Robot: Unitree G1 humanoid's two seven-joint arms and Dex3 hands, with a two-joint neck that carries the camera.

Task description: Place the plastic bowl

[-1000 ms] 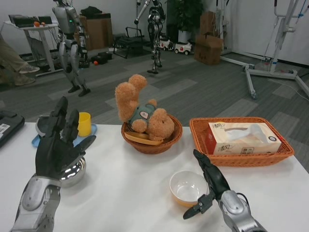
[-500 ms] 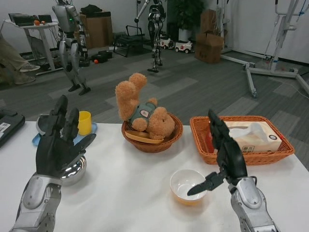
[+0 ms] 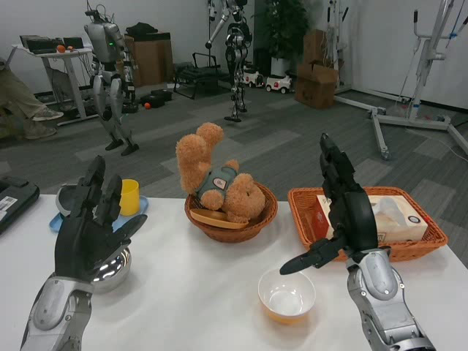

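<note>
Item 1: plastic bowl [image 3: 287,296], orange outside, white inside, upright on the white tabletop [image 3: 197,292], near the front edge, right of centre. Nothing in it that can be made out. No hand touches it.

Item 2: right hand [image 3: 345,212], black, raised above the tabletop, up and to the right of the plastic bowl. Fingers extended upward and spread, thumb pointing down-left toward the bowl but apart from it. Holds nothing.

Item 3: left hand [image 3: 91,227], black, raised at the left side. Fingers apart and pointing upward, palm facing away from the camera. Holds nothing. It stands in front of a shiny metal bowl [image 3: 113,268]; contact cannot be told.

Item 4: round wicker basket [image 3: 232,223], centre rear of the tabletop, holding a brown teddy bear [image 3: 219,179] lying on its back with both legs up.

Item 5: rectangular orange wicker tray [image 3: 307,219], right rear, holding a tissue box [image 3: 398,216]; partly hidden behind the right hand.

Item 6: yellow cup [image 3: 129,197] on a blue plate [image 3: 57,221], left rear, behind the left hand.

Item 7: humanoid robot [image 3: 110,80] standing on the grey floor beyond the tabletop.
</note>
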